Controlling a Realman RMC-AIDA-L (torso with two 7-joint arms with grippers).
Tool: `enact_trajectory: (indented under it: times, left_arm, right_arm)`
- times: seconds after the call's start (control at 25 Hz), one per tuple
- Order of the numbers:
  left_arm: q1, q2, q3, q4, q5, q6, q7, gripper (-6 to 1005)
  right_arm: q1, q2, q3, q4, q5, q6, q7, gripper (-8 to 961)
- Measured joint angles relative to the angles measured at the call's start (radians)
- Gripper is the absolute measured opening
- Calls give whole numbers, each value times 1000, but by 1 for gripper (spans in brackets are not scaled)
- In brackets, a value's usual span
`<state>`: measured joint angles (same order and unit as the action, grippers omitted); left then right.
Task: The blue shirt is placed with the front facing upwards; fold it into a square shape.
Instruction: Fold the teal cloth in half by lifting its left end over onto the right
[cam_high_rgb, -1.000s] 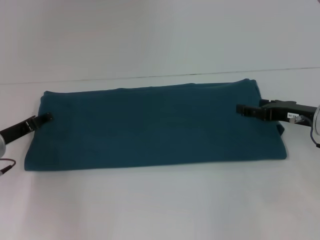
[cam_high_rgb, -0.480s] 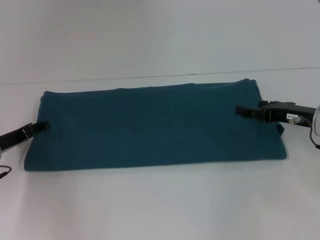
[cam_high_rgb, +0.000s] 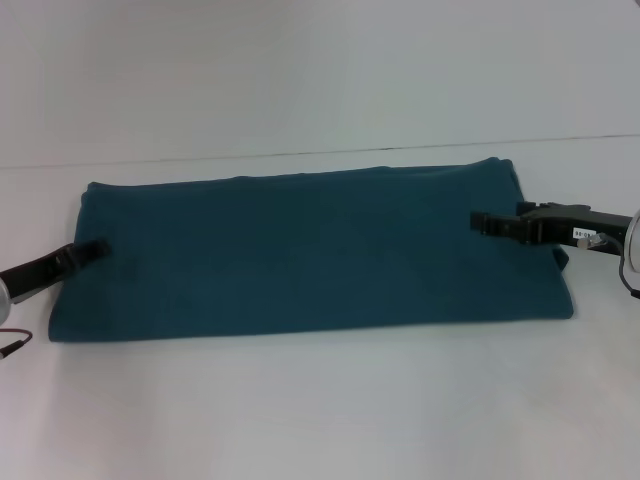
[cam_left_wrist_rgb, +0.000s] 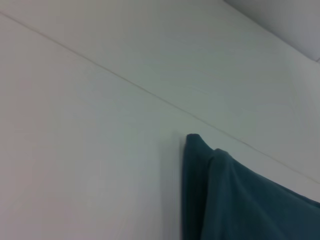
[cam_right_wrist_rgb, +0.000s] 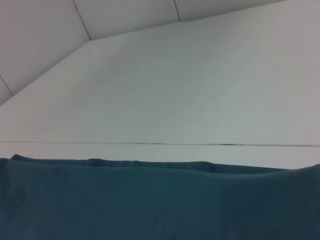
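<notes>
The head view looked forward and down from above the table, far enough off to take in the whole shirt and both arms, the left gripper at its left edge and the right gripper over its right end. The left wrist view sat low and close by the shirt's left end, facing across the table towards the wall, catching only a corner of the shirt. The right wrist view sat low over the shirt, facing its far edge and the wall. All three shared the shirt and the seam across the table top
</notes>
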<state>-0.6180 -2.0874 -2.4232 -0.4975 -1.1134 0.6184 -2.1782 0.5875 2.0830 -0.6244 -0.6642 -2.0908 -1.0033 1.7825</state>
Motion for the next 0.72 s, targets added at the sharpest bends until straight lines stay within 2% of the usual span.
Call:
enact_trajectory:
  times: [0.72]
  left_arm:
    - [-11,3,-2,0,0,58,-50,825]
  right_arm:
    - [-7,0,0,2,0,2,0,929]
